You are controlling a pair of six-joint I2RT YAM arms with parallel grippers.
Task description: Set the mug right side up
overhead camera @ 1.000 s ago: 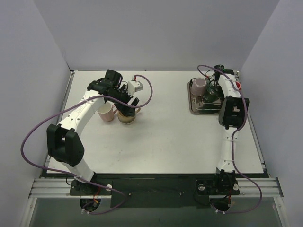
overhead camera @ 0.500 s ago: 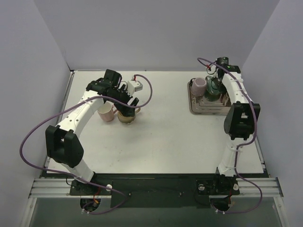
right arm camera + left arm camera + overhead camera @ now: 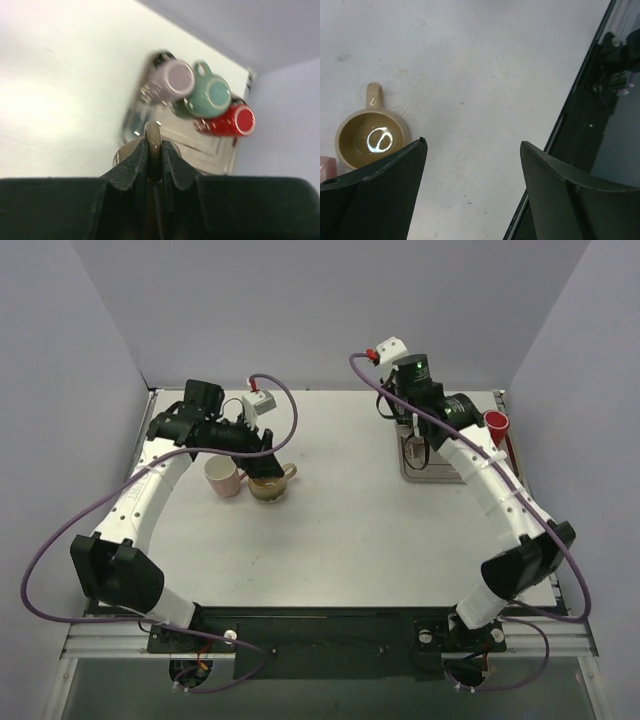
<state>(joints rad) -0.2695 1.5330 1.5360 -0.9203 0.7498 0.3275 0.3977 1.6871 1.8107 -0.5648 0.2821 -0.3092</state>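
right wrist view only: right tool clenched on the handle of a beige mug, held above the tray's near edge; top view hides it behind the arm. lilac mug and teal mug in the tray, red mug at its edge. left tool released, well left of the tray, over an upright tan mug.

Cut off by the left wrist view's edge: pink mug. Blurred: tray, its three mugs. Mostly hidden between right fingers: tan handle.
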